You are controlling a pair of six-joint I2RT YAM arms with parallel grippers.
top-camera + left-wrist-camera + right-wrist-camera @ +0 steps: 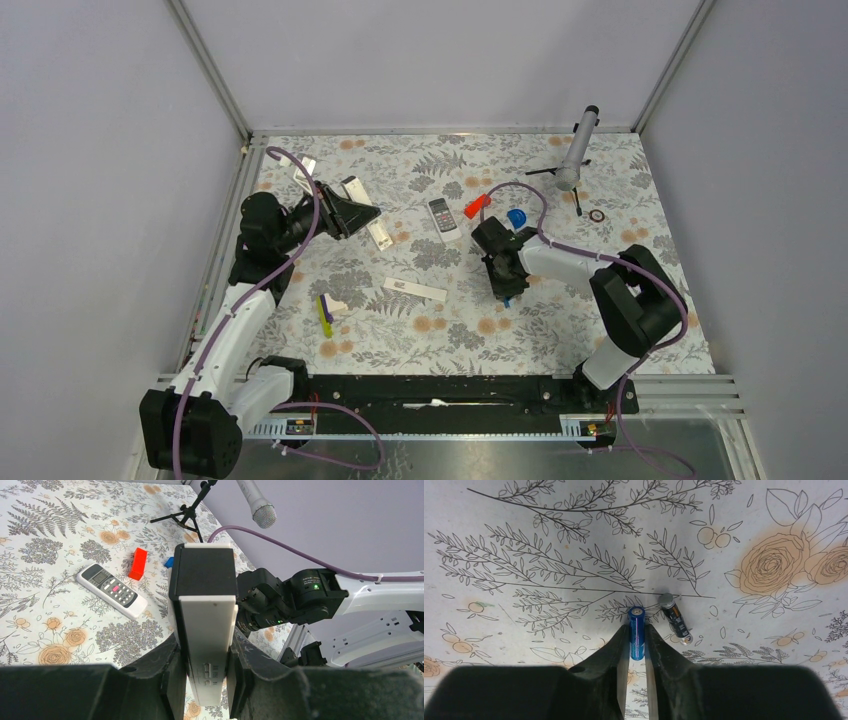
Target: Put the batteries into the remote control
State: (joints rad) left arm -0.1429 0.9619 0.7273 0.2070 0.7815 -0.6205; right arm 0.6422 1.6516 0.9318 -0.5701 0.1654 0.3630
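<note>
Right claw [636, 636] pinches blue battery [636, 620]; left claw [206, 647] grips white bar [207, 620].

Over a floral cloth [560, 330]: a tripod-mounted grey microphone [577, 150] at the far right, with a small ring [597, 215] just beside it. Nearer the middle, an orange-red block [476, 206] and a round blue cap [516, 217] (near each other, not touching), then a slim white bar [415, 289] and a yellow-and-purple tool [324, 314]. At far left, a white-and-black robot arm.

no legible text; markings on the dark battery [675, 620] and remote control [112, 589] buttons too small
</note>
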